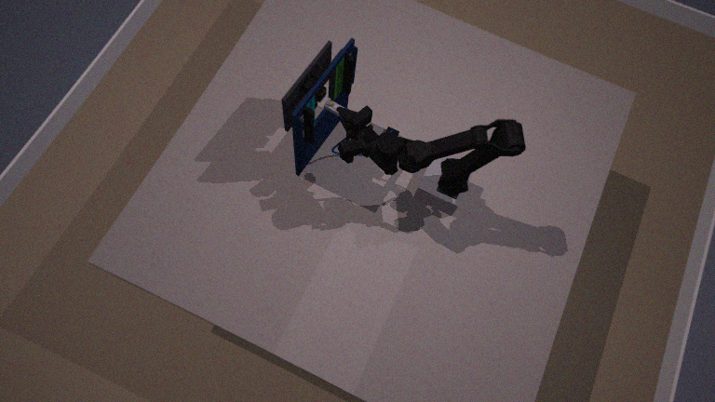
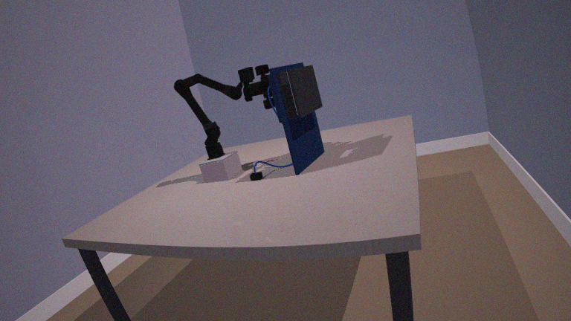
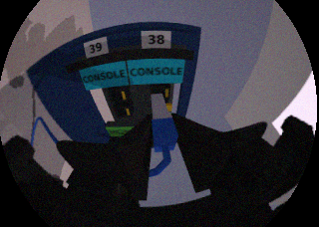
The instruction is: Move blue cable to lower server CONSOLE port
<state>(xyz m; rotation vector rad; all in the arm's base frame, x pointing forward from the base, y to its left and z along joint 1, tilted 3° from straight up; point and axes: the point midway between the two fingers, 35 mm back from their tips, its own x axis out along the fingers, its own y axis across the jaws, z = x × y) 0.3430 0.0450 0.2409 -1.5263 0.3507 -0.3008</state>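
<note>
At the front of the upright blue panel (image 1: 322, 137) (image 2: 303, 149) (image 3: 60, 95), the black gripper (image 1: 332, 109) (image 2: 273, 87) (image 3: 161, 117) pinches the blue plug (image 3: 163, 133), its pale tip directed at the dark socket area below the CONSOLE label (image 3: 157, 72) under tag 38 (image 3: 156, 39); whether the tip is seated cannot be told. Blue cable (image 2: 273, 166) (image 3: 159, 171) bends away beneath the plug; a length of it runs low between the panel and a small black block (image 2: 256, 176) on the pale surface (image 1: 464, 292) (image 2: 252, 216).

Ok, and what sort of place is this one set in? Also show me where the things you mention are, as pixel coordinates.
Probably a server-rack test bench in a plain room: a table (image 1: 474, 297) (image 2: 236, 212), a blue upright panel (image 2: 305, 151) (image 3: 65, 103), and teal labels (image 3: 157, 71) reading CONSOLE.
</note>
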